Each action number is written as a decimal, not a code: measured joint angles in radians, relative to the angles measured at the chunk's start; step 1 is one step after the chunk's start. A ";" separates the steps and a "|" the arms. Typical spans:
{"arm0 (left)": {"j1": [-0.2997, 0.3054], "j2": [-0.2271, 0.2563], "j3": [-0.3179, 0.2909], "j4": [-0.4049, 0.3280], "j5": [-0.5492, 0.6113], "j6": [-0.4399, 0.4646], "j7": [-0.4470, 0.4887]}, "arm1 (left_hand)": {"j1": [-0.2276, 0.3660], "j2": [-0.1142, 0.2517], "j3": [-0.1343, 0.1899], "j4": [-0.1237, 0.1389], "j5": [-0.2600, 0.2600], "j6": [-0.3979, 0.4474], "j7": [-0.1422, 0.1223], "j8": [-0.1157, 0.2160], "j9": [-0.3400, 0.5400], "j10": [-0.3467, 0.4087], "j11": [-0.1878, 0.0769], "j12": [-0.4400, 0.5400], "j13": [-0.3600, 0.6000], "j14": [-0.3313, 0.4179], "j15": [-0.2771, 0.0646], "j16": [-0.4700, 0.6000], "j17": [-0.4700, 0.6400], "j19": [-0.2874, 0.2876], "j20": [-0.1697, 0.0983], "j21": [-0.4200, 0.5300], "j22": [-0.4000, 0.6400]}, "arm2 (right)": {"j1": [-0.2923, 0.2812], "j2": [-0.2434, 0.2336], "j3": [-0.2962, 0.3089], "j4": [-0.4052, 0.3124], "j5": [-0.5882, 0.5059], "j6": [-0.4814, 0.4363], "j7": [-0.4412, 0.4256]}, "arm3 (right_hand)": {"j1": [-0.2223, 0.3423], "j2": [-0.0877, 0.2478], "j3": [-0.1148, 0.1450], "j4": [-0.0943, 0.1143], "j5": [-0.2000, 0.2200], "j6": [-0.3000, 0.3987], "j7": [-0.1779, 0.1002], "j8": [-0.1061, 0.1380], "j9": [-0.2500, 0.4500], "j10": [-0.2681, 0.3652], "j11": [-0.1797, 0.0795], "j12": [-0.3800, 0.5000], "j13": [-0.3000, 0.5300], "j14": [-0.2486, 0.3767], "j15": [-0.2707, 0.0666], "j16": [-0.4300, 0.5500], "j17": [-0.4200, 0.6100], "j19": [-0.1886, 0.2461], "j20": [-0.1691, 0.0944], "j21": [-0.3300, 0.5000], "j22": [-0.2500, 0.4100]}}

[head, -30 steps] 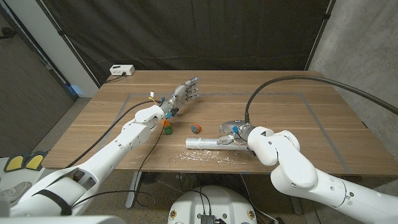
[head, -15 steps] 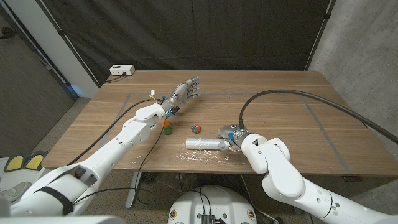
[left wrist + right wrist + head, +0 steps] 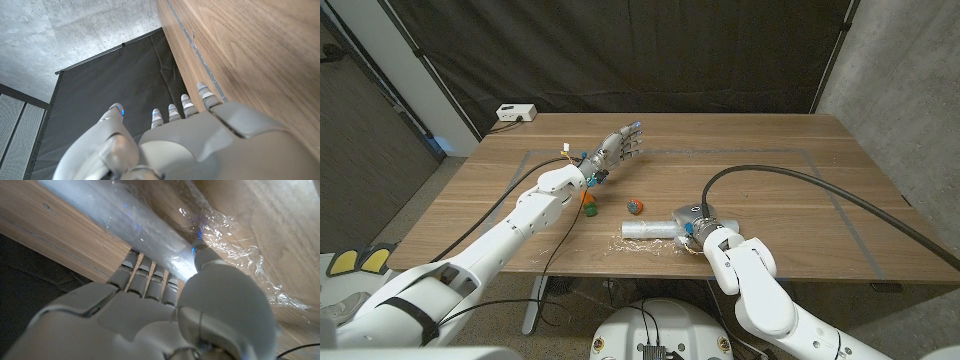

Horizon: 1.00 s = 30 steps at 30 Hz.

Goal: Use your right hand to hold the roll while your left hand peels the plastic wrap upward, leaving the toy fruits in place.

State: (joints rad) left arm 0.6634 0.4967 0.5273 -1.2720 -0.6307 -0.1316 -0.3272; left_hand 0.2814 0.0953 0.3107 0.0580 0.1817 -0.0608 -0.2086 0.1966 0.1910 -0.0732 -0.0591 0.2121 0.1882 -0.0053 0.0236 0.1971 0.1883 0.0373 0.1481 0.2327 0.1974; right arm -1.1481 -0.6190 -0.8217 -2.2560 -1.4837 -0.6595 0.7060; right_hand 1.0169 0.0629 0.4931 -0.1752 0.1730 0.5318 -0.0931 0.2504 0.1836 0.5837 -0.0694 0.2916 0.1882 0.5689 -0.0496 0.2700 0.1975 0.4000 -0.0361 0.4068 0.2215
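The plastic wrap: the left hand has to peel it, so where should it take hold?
Probably at the loose crinkled plastic wrap lying flat on the table along the near side of the roll. Come from above and pinch a raised wrinkle, since the right hand already sits over the roll's right half.

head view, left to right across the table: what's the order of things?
White box at the far corner → orange and green toy fruit → left hand → red and green toy fruit → clear plastic wrap roll → right hand closing over the roll's right half.
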 measured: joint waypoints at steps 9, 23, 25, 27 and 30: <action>-0.004 -0.003 0.001 0.007 -0.004 0.001 -0.008 | -0.006 -0.006 0.000 0.000 0.000 0.000 0.000 0.000 0.000 0.011 0.000 0.000 0.000 0.018 0.004 0.000 0.000 0.006 0.006 0.004 0.000 | -0.037 0.021 0.028 0.029 0.007 0.024 -0.110 | 0.044 -0.021 -0.069 0.009 0.008 0.208 0.066 0.041 0.002 0.243 0.080 0.117 0.034 0.274 0.046 0.176 0.091 0.083 -0.010 0.153 0.054; -0.013 -0.010 0.001 0.030 -0.011 0.003 -0.026 | -0.015 0.004 -0.003 0.003 0.000 0.000 0.000 0.000 0.000 0.016 0.006 0.000 0.000 0.047 0.006 0.008 0.000 0.020 0.009 0.008 0.000 | -0.093 0.042 0.138 0.047 0.234 0.034 -0.280 | 0.045 -0.022 -0.100 0.037 0.023 0.232 0.144 0.037 0.010 0.341 0.164 0.189 0.102 0.399 0.085 0.303 0.202 0.122 -0.014 0.308 0.124; -0.015 -0.012 0.001 0.034 -0.012 0.003 -0.028 | -0.015 0.004 -0.004 0.004 0.000 0.000 0.000 0.000 0.000 0.018 0.008 0.000 0.000 0.049 0.005 0.015 0.000 0.020 0.009 0.012 0.000 | -0.097 0.043 0.153 0.047 0.292 0.037 -0.315 | 0.045 -0.022 -0.100 0.037 0.023 0.227 0.149 0.037 0.009 0.342 0.164 0.192 0.102 0.406 0.082 0.307 0.204 0.123 -0.016 0.317 0.126; -0.017 -0.013 0.001 0.039 -0.013 0.002 -0.031 | -0.015 0.004 -0.004 0.004 0.000 0.000 0.000 0.000 0.000 0.026 0.006 0.000 0.000 0.057 0.007 0.015 0.000 0.024 0.013 0.012 0.000 | -0.106 0.046 0.181 0.047 0.346 0.046 -0.349 | 0.045 -0.022 -0.101 0.037 0.024 0.231 0.153 0.037 0.009 0.346 0.166 0.192 0.103 0.409 0.079 0.309 0.206 0.123 -0.016 0.325 0.129; -0.020 -0.015 0.001 0.045 -0.013 0.002 -0.032 | -0.015 0.004 -0.004 0.004 0.000 0.000 0.000 0.000 0.000 0.027 0.006 0.000 0.000 0.057 0.007 0.015 0.000 0.027 0.009 0.012 0.000 | -0.110 0.047 0.192 0.048 0.454 0.078 -0.424 | 0.045 -0.022 -0.103 0.040 0.027 0.233 0.154 0.034 0.009 0.348 0.167 0.191 0.104 0.404 0.070 0.307 0.211 0.123 -0.016 0.337 0.134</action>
State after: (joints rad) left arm 0.6438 0.4819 0.5281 -1.2270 -0.6438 -0.1297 -0.3595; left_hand 0.2668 0.0989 0.3064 0.0623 0.1817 -0.0607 -0.2086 0.1966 0.1910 -0.0465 -0.0534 0.2121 0.1882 0.0518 0.0305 0.2116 0.1883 0.0643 0.1573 0.2444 0.1974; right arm -1.2580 -0.5717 -0.6300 -2.2081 -1.0298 -0.5819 0.2822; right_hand 1.0615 0.0408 0.3899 -0.1350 0.2003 0.7645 0.0613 0.2842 0.1922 0.9322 0.0973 0.4831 0.2926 0.9733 0.0204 0.5766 0.4082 0.5232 -0.0517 0.7436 0.3557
